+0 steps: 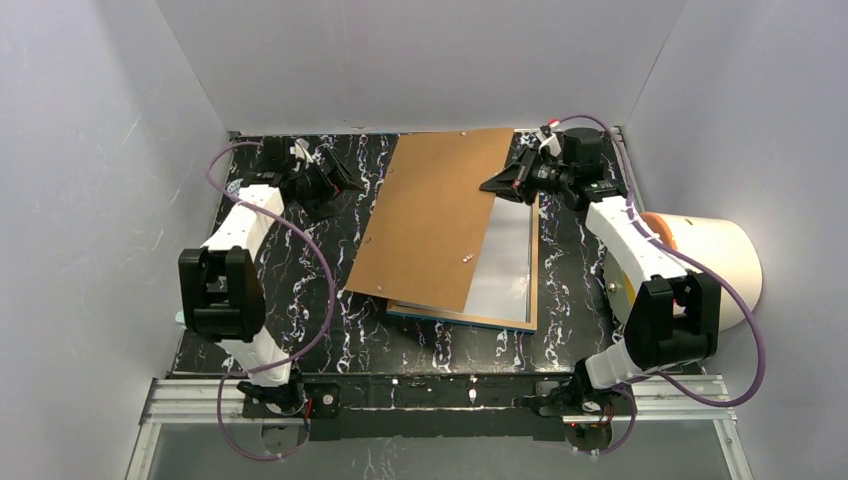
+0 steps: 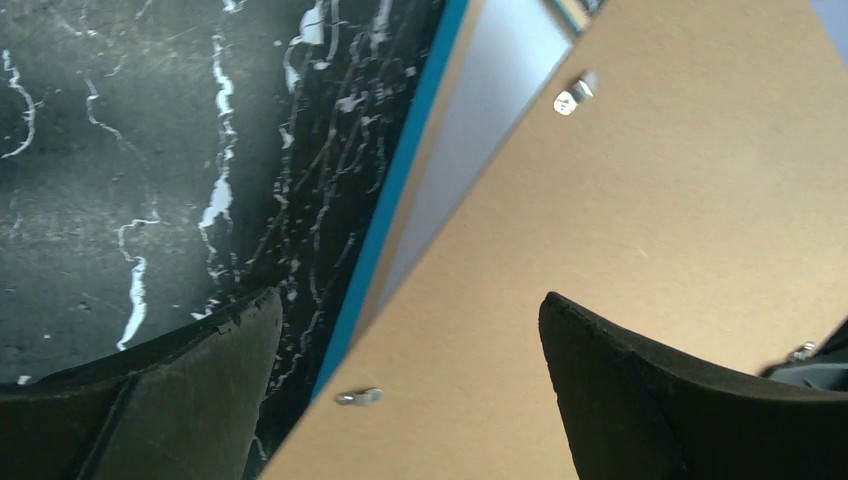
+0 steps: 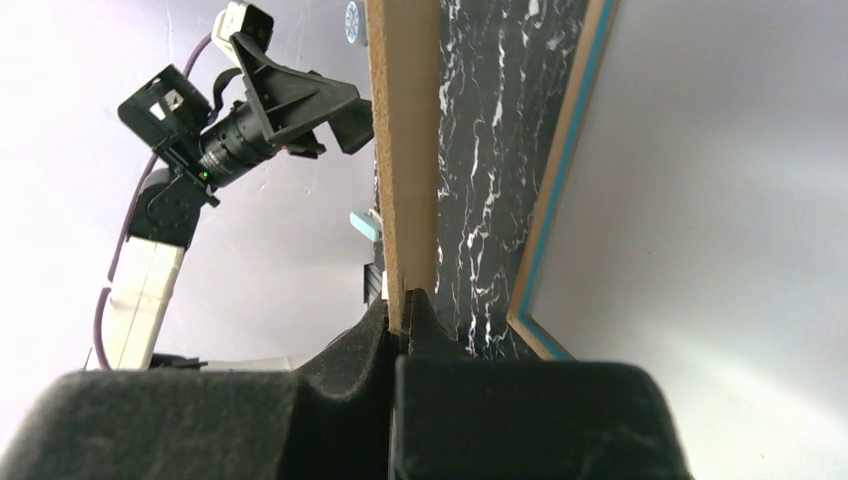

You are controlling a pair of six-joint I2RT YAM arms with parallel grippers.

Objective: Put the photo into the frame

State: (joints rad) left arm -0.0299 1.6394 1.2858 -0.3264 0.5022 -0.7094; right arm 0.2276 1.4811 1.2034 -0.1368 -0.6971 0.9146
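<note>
The frame lies flat on the black marble table, blue rim and pale pane showing. A plain brown backing board leans tilted over the frame's left part. My right gripper is shut on that board's far right edge, and the right wrist view has the board edge pinched between the pads at the gripper. My left gripper hangs open at the far left, its jaws wide above the board's left edge, touching nothing. The photo is out of view.
Small metal clips stick out of the backing board. A white cylinder with an orange patch lies off the table's right side behind the right arm. Grey walls close in the table on three sides.
</note>
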